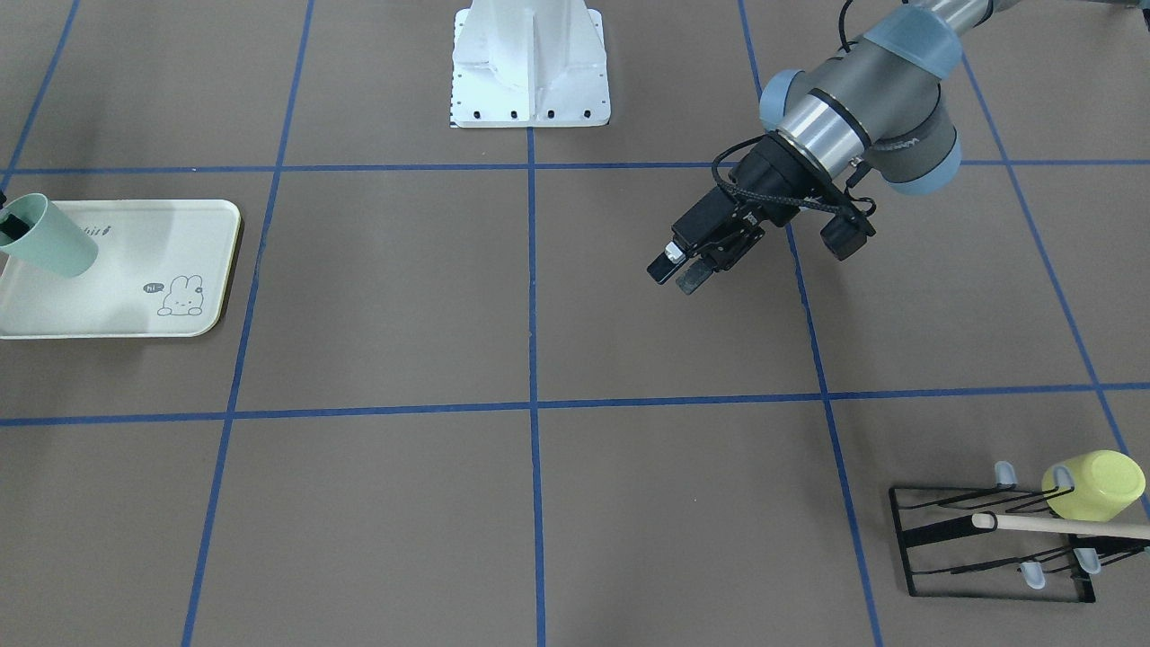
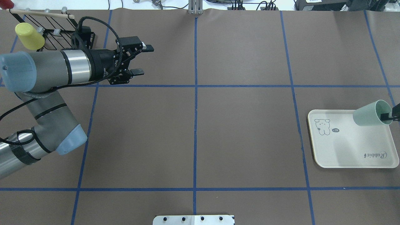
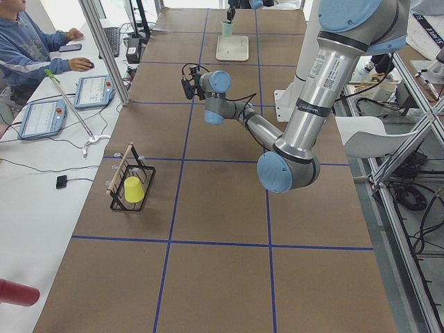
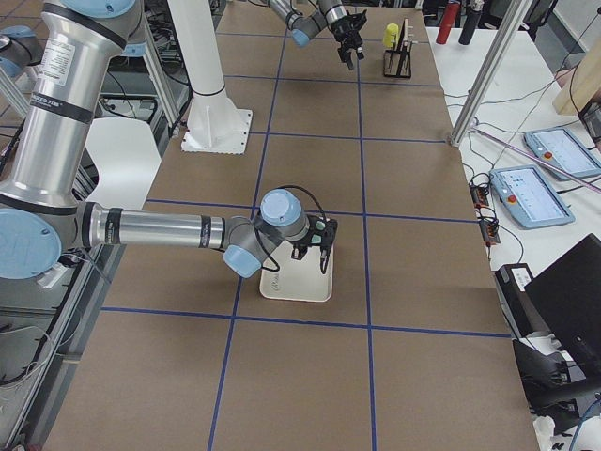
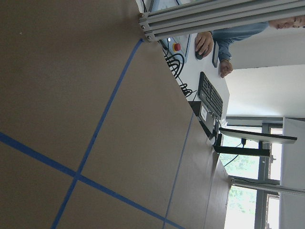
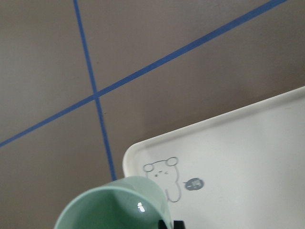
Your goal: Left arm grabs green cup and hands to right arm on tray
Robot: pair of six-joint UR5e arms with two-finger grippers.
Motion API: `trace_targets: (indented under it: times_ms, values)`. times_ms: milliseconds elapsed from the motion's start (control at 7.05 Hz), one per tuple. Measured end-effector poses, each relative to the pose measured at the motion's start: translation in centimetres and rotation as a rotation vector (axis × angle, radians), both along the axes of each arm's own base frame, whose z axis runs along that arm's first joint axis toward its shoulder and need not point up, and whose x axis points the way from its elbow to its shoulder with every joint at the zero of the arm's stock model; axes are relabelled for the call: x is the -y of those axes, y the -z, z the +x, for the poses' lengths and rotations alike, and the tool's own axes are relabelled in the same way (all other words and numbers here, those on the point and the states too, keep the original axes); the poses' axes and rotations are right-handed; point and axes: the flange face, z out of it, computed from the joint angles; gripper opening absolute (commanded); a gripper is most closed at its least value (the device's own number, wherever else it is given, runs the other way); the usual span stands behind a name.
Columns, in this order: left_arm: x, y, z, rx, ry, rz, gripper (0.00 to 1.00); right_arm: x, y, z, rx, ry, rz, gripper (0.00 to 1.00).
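The pale green cup is tilted over the far corner of the cream tray, its mouth towards the table's right edge. My right gripper is shut on its rim, with one finger inside the cup. The front view shows the same cup, right gripper and tray. The right wrist view shows the cup's rim above the tray's bunny drawing. My left gripper is open and empty, far off over the table's left half; it also shows in the front view.
A black wire rack with a wooden dowel holds a yellow-green cup at the far left corner, just behind my left wrist. The robot's white base stands at the near middle edge. An operator sits beyond the far edge.
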Motion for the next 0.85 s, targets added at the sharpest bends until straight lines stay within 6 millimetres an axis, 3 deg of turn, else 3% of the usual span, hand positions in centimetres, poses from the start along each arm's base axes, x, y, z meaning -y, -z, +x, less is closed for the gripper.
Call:
trace_targets:
  times_ms: [284, 568, 851]
  values:
    - [1.9, -0.2, -3.2, 0.257, -0.029, 0.038, 0.99, 1.1, -1.5, 0.1, -0.132, 0.1, 0.045, 0.0]
    - [0.2, 0.1, -7.0, 0.55, -0.127, 0.082, 0.99, 1.5, -1.3, -3.2, -0.165, 0.215, 0.052, 0.0]
    - [-1.3, 0.4, -8.9, 0.728, -0.214, 0.103, 0.99, 1.2, -1.0, -5.4, -0.169, 0.271, 0.057, 0.0]
